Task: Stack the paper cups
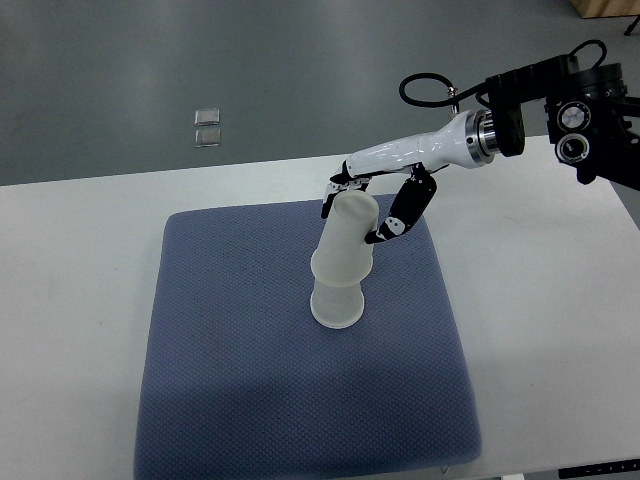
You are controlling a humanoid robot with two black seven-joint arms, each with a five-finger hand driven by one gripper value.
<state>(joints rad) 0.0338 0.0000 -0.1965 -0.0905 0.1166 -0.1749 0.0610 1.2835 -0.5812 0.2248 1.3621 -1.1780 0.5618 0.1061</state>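
The right robot hand (365, 212) clasped the tilted upper cup (347, 245), half-seated over the lower cup (337, 303) beneath it; straightening and pressing down seemed next.

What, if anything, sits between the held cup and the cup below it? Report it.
Nothing visible does. The right hand grips the upper paper cup, upside down and tilted, already sitting over the lower paper cup on the blue mat. No other object lies near them.

Lab: white bench (560, 300), bare grey floor (200, 60).
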